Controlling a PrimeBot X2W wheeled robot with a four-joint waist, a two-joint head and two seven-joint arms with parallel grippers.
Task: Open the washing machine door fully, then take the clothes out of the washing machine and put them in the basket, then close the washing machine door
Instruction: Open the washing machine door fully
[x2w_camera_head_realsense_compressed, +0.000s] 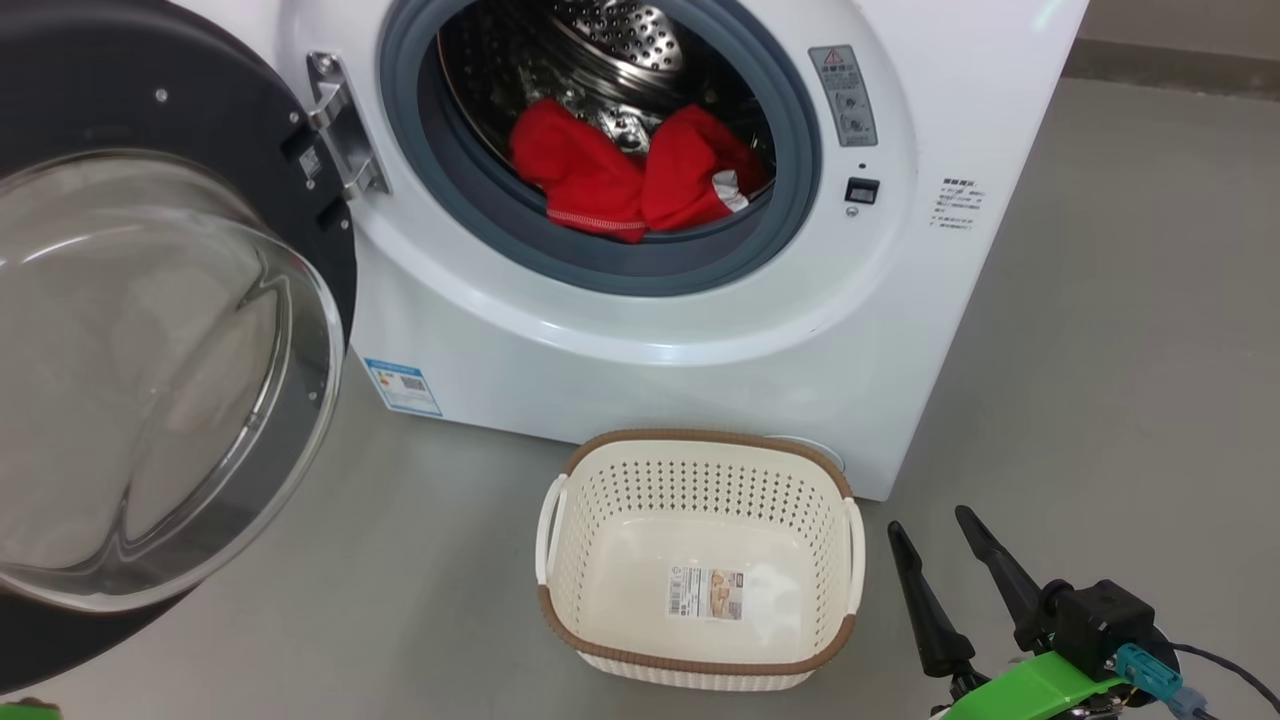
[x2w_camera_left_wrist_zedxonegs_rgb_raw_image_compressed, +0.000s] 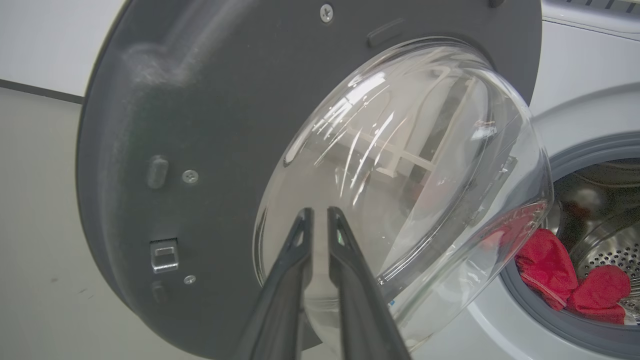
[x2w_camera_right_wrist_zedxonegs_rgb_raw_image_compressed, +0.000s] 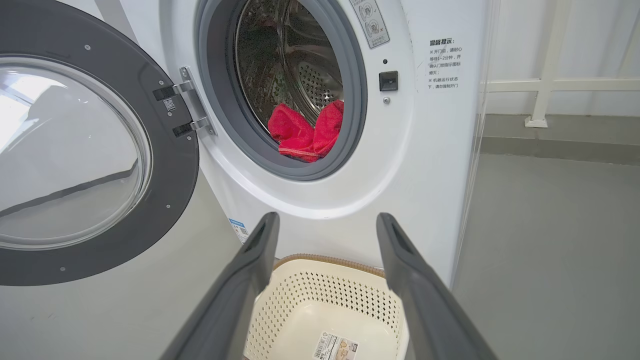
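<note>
The washing machine (x2w_camera_head_realsense_compressed: 900, 300) stands with its door (x2w_camera_head_realsense_compressed: 150, 350) swung wide to the left, glass bowl facing me. Red clothes (x2w_camera_head_realsense_compressed: 620, 170) lie at the front of the steel drum, behind the grey ring. The cream basket (x2w_camera_head_realsense_compressed: 700, 437) sits on the floor just before the machine, with only a sticker on its bottom. My left gripper (x2w_camera_left_wrist_zedxonegs_rgb_raw_image_compressed: 319, 212) is shut on nothing, its tips close to the door's (x2w_camera_left_wrist_zedxonegs_rgb_raw_image_compressed: 200, 125) glass bowl; I cannot tell whether they touch. My right gripper (x2w_camera_head_realsense_compressed: 935, 530) stands open right of the basket; in its wrist view the right gripper (x2w_camera_right_wrist_zedxonegs_rgb_raw_image_compressed: 327, 220) has the basket (x2w_camera_right_wrist_zedxonegs_rgb_raw_image_compressed: 325, 260) low between its fingers, facing the clothes (x2w_camera_right_wrist_zedxonegs_rgb_raw_image_compressed: 305, 132).
Grey floor (x2w_camera_head_realsense_compressed: 1120, 300) stretches to the right of the machine and around the basket. A white rail (x2w_camera_right_wrist_zedxonegs_rgb_raw_image_compressed: 545, 85) runs along the wall far right. The open door takes up the space to the left of the drum opening.
</note>
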